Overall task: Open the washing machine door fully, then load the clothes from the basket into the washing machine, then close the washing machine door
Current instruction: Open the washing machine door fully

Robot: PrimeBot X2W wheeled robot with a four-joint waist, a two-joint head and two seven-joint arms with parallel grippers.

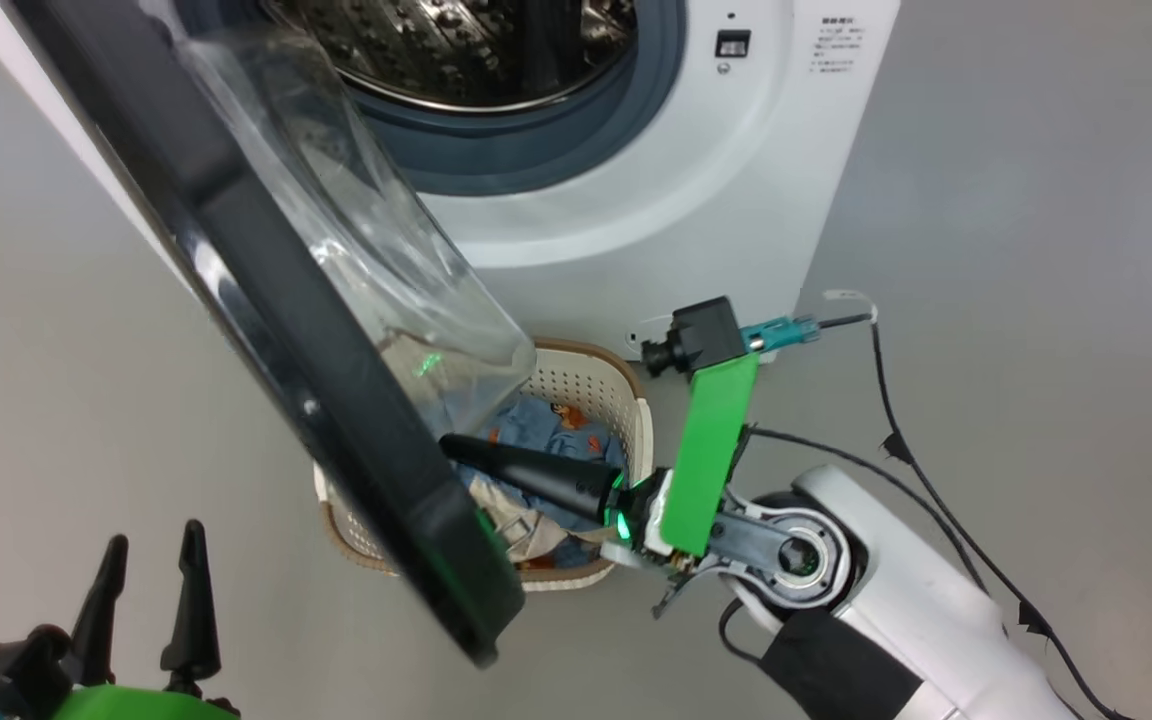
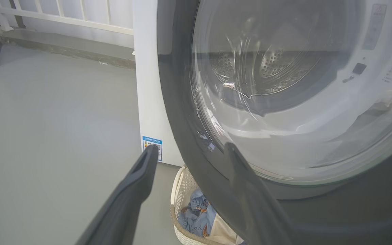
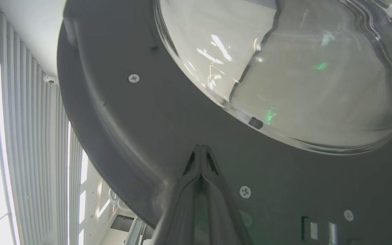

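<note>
The washing machine door [image 1: 266, 300] stands open and swings out across the head view, cut off at the top left. It hides the left part of the basket [image 1: 591, 385] and the near edge of the heap inside it. Through its clear glass bowl window [image 1: 376, 240] the far corner of the basket shows only as a blur. The washing machine [image 1: 686, 180] is cropped at the top, so only the lower arc of its steel drum [image 1: 456, 50] and grey seal [image 1: 536, 150] is seen. The basket sits on the floor just before the machine, under the door, and holds the clothes [image 1: 561, 430], light blue printed fabric with a cream piece nearer the front. In the left wrist view the basket [image 2: 179, 183] and the clothes [image 2: 196, 214] peek out below the door's rim, near the blue label [image 2: 148, 140]. The right arm's white forearm comes in from the lower right. The right gripper [image 1: 446, 445] reaches level over the clothes, fingers pressed together with nothing between them, its tip at the door's inner face. In the right wrist view the right gripper [image 3: 201, 148] points at that dark face below the glass. Contact cannot be judged. The left gripper [image 1: 155, 533] hangs at the lower left, fingers apart and empty.
</note>
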